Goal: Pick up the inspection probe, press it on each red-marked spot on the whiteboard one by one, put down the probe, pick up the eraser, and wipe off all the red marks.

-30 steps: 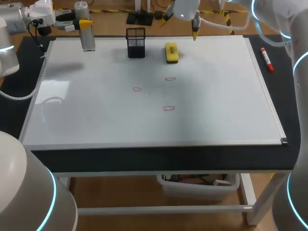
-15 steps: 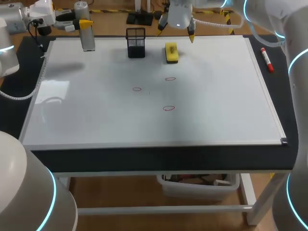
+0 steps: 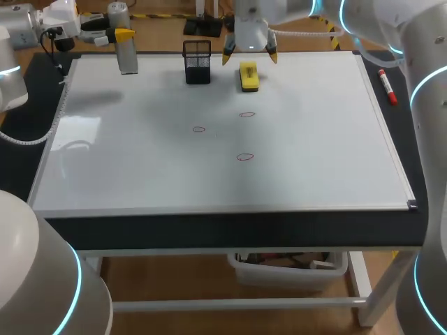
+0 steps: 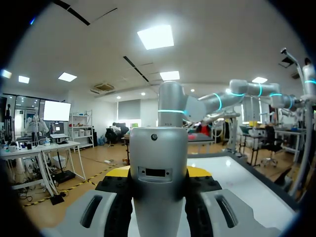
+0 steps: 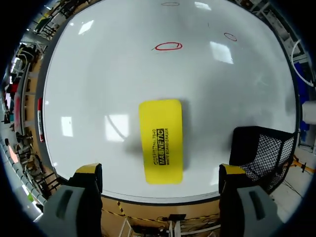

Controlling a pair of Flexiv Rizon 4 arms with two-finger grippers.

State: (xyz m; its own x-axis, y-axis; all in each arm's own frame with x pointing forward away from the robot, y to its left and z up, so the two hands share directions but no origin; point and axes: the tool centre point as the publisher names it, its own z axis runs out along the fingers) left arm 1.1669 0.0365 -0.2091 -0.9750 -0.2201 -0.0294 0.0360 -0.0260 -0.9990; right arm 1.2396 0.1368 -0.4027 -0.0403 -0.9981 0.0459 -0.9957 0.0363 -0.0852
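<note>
Between the spread fingers of the right pincer [image 3: 249,56] and just under them lies the yellow eraser [image 5: 161,140], flat on the whiteboard [image 3: 314,139]. The pincer is open, with neither tip on it. Beside one finger stands the black mesh holder [image 5: 259,148]. Farther ahead of the pincer are three red marks [image 5: 168,47], the nearest well beyond the eraser. Well apart, past the holder, the left pincer [image 4: 158,172] is clamped on the grey inspection probe [image 4: 159,197] — upright, with a yellow tip against each side.
</note>
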